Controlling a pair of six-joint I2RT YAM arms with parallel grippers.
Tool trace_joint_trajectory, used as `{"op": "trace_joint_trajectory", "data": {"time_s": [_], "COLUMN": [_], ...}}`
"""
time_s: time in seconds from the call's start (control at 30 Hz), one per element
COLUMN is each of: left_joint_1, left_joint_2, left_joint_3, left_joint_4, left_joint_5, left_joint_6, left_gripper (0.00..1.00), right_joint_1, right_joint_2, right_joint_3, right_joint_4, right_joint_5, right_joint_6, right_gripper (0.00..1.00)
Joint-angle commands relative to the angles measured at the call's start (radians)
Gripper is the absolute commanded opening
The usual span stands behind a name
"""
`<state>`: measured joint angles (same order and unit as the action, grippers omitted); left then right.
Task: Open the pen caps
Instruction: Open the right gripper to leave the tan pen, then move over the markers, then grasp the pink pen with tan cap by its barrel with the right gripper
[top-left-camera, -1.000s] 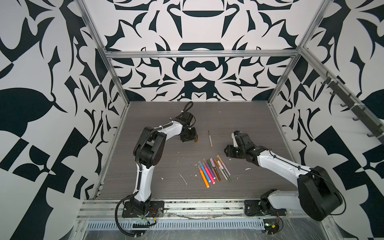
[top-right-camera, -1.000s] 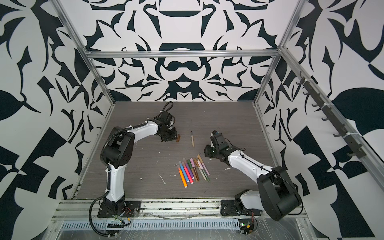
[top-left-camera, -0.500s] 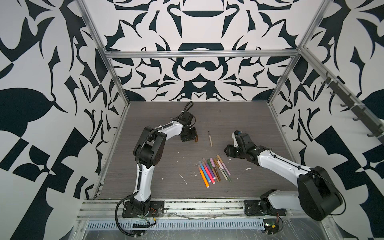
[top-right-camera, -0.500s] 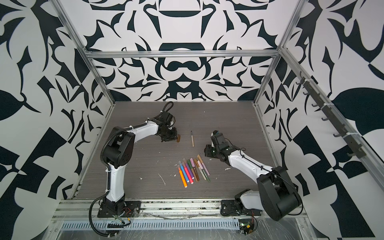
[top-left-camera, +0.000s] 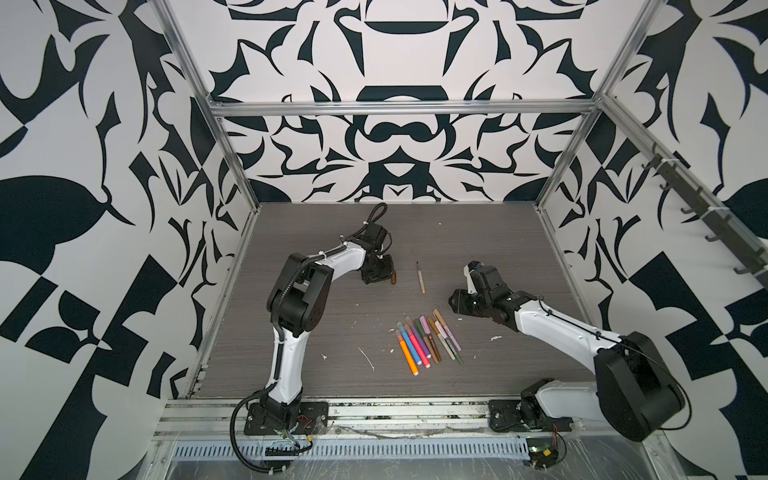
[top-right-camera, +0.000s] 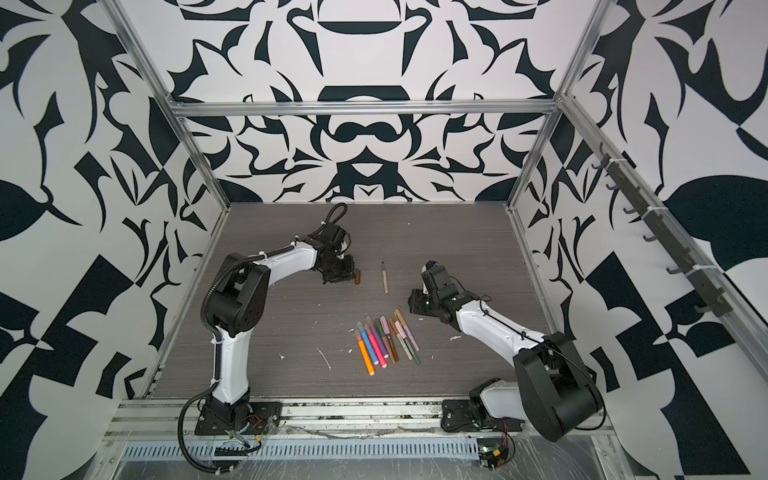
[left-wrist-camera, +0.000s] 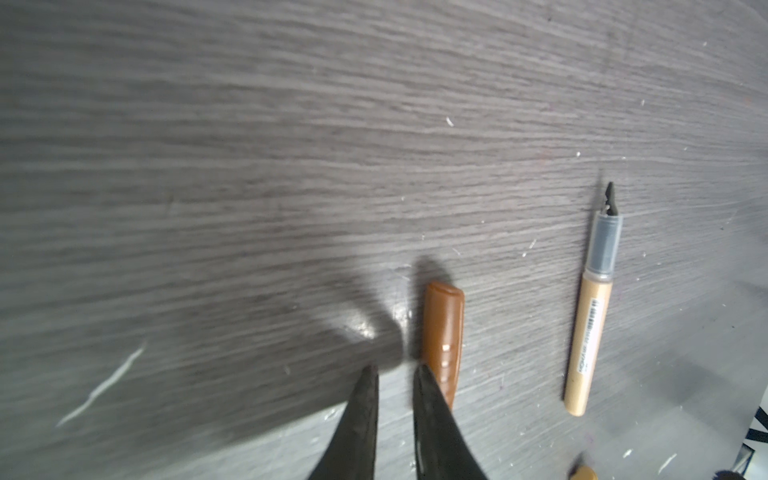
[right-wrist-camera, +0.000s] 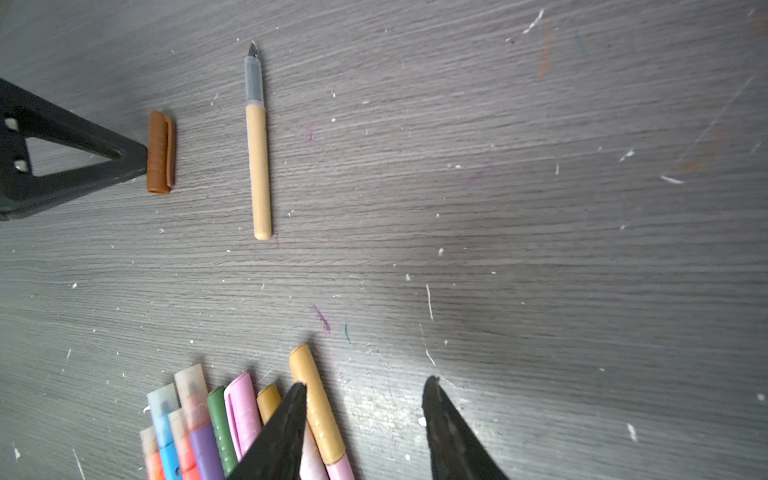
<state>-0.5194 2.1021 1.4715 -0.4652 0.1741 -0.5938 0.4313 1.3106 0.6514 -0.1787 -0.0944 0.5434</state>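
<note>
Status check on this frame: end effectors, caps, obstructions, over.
Left end effector nearly shut, empty, tip beside the loose brown cap. Right end effector open at the capped pens. Tan pen uncapped; nothing in the way.

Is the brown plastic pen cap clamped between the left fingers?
No: the short brown plastic pen cap lies on the table outside the nearly closed fingers of the left gripper, with nothing between them.
</note>
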Motion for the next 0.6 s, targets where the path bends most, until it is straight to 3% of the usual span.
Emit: {"op": "trace_joint_trajectory", "data": {"time_s": [0.0, 0.17, 0.33, 0.57], "left_joint_1": [-0.008, -0.007, -0.009, -0.010], "left_joint_2": [0.060, -0.007, -0.150, -0.337], "left_joint_3": [-0.048, -0.088, -0.224, -0.382], "left_joint_4": [-0.127, -0.110, 0.034, 0.199], "left_joint_5": [-0.041, -0.060, -0.005, 0.043], "left_joint_6": [0.006, 0.014, 0.007, -0.022], "left_gripper": [0.18, 0.14, 0.15, 0.16], "right_joint_1": [-0.007, -0.005, 0.024, 0.153], "right_joint_2": [-0.004, -0.032, -0.105, -0.144], "right_joint_3": [0.007, 0.020, -0.043, -0.076], "right_joint_4": [0.002, -0.131, -0.211, -0.268], "right_joint_5": [-0.006, -0.006, -0.046, -0.013], "right_joint_6": [0.001, -0.021, -0.035, -0.013], "right_gripper": [0.49, 0.45, 0.38, 0.33]}}
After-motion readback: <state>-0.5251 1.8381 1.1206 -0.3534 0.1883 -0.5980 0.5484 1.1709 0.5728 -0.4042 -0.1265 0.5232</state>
